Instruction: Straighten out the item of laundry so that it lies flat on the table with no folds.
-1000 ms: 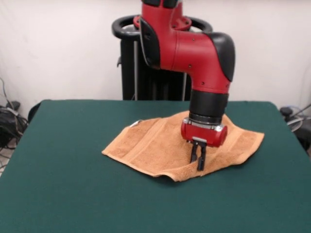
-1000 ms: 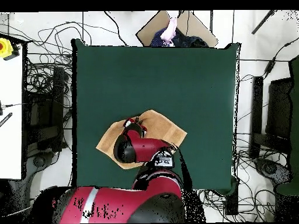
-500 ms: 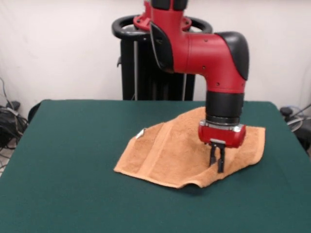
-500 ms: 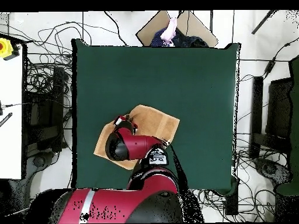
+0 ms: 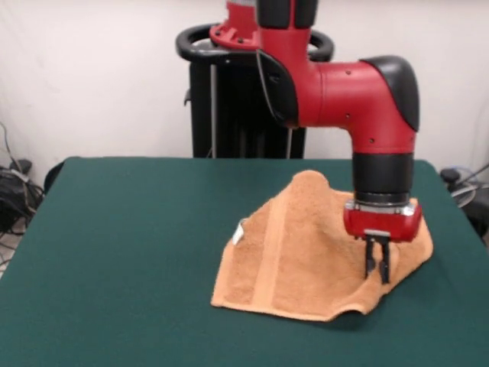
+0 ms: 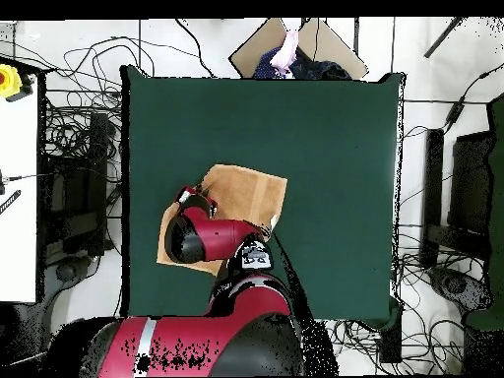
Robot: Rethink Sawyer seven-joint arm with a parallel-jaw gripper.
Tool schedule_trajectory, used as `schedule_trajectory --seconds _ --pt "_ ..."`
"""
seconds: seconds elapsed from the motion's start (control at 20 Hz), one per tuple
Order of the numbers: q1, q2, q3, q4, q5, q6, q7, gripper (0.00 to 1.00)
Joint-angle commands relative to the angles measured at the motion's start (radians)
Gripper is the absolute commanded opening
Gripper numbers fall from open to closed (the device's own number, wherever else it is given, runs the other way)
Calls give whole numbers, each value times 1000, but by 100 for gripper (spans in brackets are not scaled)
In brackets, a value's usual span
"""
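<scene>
Towel: tan-orange, on the right half of the table in the front view, pretty far from flat. It humps up into a peak at the far side and the near edge curls up off the felt near the right corner.
Towel details: one woven band runs near-to-far along its left part, and a small white tag pokes out at the left edge.
Table: dark green top, way wider than the towel, so lots of bare felt to the left and near side.
Gripper: comes down at a tilt onto the right part of the towel, fingers drawn close together with only a thin gap. The tips sit against the cloth and seem to pinch it, though I can't see the contact clearly.
In the way: from overhead the red arm covers the middle of the towel, leaving only its upper part and a left corner visible.
Around: black pedestal frame behind the table, tangles of cables on the floor at the sides, and a cardboard piece with some clothes past the near edge.
</scene>
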Motion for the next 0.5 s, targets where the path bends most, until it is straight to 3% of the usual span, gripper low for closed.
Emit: schedule_trajectory --seconds 0.05,0.5 --pt "7 10 163 -92 83 95 141 0" --pt "138 -17 126 -83 286 189 189 0"
